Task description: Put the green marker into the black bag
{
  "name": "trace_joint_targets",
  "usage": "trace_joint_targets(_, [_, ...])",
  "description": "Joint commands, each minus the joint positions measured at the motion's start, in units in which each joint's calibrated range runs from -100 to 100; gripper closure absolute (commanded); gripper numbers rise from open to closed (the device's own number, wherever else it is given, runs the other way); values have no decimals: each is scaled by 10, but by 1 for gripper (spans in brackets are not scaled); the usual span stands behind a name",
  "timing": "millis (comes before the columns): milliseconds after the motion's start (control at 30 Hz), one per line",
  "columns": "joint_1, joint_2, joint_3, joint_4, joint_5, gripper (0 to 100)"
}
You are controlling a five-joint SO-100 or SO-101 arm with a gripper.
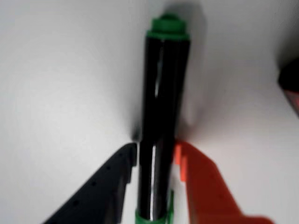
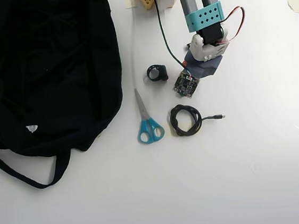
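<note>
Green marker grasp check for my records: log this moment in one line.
phase: grasp | fingers: closed on green marker | black bag: apart, left in overhead view

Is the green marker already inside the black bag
No, in the wrist view the green marker sits between the gripper fingers over the white table, not in the black bag.

My arm (image 2: 197, 0) has a grey slotted link, a teal perforated band, a white motor housing, red and black cables, and a bare circuit board (image 2: 186, 83); I see one black jaw, one orange
</note>
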Motion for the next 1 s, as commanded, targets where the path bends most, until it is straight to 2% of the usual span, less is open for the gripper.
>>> trace_joint_targets(0, [-2, 36, 4, 2, -1, 90])
trace_joint_targets(333, [-1, 36, 4, 2, -1, 90])
trace_joint_targets(567, [-1, 36, 4, 2, -1, 98])
trace_joint_targets(967, [-3, 26, 3, 2, -2, 98])
